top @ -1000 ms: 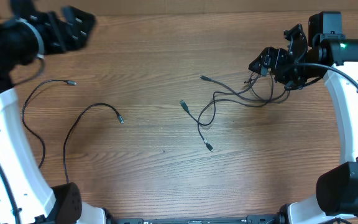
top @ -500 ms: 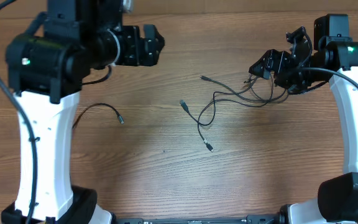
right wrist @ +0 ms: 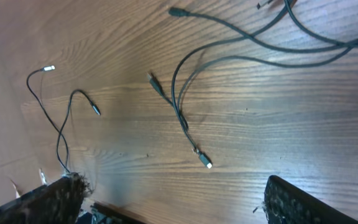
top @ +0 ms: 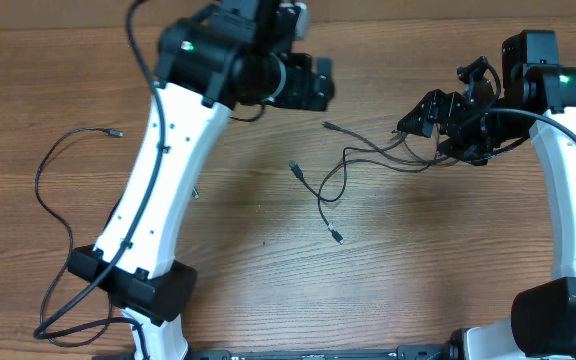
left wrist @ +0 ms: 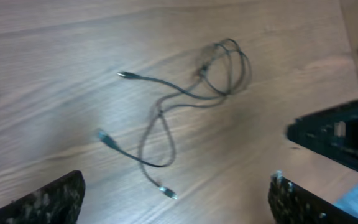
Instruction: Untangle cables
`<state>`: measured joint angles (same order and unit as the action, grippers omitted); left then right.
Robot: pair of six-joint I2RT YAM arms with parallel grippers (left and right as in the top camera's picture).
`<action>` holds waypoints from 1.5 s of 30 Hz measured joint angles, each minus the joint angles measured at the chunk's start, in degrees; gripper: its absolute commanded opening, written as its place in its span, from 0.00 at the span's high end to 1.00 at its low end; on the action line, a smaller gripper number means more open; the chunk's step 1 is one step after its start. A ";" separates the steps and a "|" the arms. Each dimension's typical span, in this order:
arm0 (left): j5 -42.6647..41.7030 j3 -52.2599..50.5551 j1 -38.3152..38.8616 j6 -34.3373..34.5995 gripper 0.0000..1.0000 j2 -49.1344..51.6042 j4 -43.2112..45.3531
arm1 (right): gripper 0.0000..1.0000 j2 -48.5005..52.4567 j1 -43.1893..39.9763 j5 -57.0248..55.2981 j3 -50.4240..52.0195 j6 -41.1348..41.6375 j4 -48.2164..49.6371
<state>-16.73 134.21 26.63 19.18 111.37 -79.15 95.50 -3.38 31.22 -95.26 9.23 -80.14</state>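
A tangle of thin black cables [top: 368, 158] lies right of the table's middle, with loose plug ends [top: 337, 236] trailing towards the front. It also shows in the left wrist view [left wrist: 185, 99] and the right wrist view [right wrist: 182, 106]. My left gripper [top: 318, 85] hovers open and empty just left of and behind the tangle; its fingers [left wrist: 42, 202] frame the bottom of its view. My right gripper [top: 423, 108] is open and empty over the tangle's right loops. A separate cable [top: 46, 165] lies at the far left.
The far-left cable's other end lies left of the middle, mostly hidden under my left arm [top: 168, 160] in the overhead view. The right arm's gripper [left wrist: 340, 134] shows at the right of the left wrist view. Thicker base cords [top: 68, 320] lie at the front left.
My left arm has swung from the far left corner across to the right, ending beside the tangle. My right gripper has barely moved. The cables lie as before.
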 measured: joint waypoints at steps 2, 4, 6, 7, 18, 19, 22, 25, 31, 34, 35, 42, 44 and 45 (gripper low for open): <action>-0.24 0.02 1.53 0.66 0.04 -0.02 -0.07 | 0.08 0.00 0.00 0.02 0.00 0.02 -0.57; -0.46 0.02 2.73 1.27 0.02 -0.04 -0.57 | 0.07 0.00 0.00 0.09 0.00 0.00 -1.01; -0.63 0.02 3.50 1.73 0.02 -0.04 -1.62 | 0.07 0.00 0.00 0.07 0.00 -0.02 -1.40; -0.66 0.02 3.69 1.84 0.02 -0.04 -2.12 | 0.07 0.00 0.00 0.09 0.00 0.00 -1.86; -0.63 0.00 4.94 0.52 0.05 0.22 -4.46 | 0.08 0.00 0.00 -0.48 0.00 -0.04 -4.09; -0.63 0.02 5.33 0.15 0.05 0.33 -4.44 | 0.08 0.00 0.00 -0.72 0.00 -0.04 -4.11; -0.63 0.00 6.95 -1.29 0.06 1.46 -4.37 | 0.08 0.00 0.00 -1.77 0.00 -0.04 -4.17; -0.63 0.02 7.91 -2.19 0.08 3.48 -4.02 | 0.07 0.00 0.00 -2.60 0.00 -0.02 -4.00; -0.59 0.00 8.15 -3.61 0.11 9.16 -2.58 | 0.07 0.00 0.00 -5.35 0.00 1.27 -3.02; -0.46 0.00 8.15 -4.22 0.12 12.33 -0.79 | 0.06 0.00 0.00 -8.37 0.00 2.93 -1.49; -0.33 -0.04 8.15 -4.35 0.12 13.27 -0.20 | 0.06 0.00 -0.07 -9.14 0.00 3.28 -1.05; 1.97 -0.04 8.15 -4.63 0.35 19.02 1.99 | 0.06 0.00 -4.87 -11.45 0.00 5.31 1.40; 2.45 -0.04 8.15 -4.68 0.42 20.57 1.66 | 0.06 0.00 -6.58 -11.78 0.00 5.51 1.44; 2.51 -0.04 8.15 -4.63 0.43 21.22 1.57 | 0.06 0.00 -7.19 -11.89 0.00 5.51 1.46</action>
<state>-14.22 134.17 34.79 14.55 132.60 -77.58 95.50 -10.57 19.33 -95.26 14.74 -78.67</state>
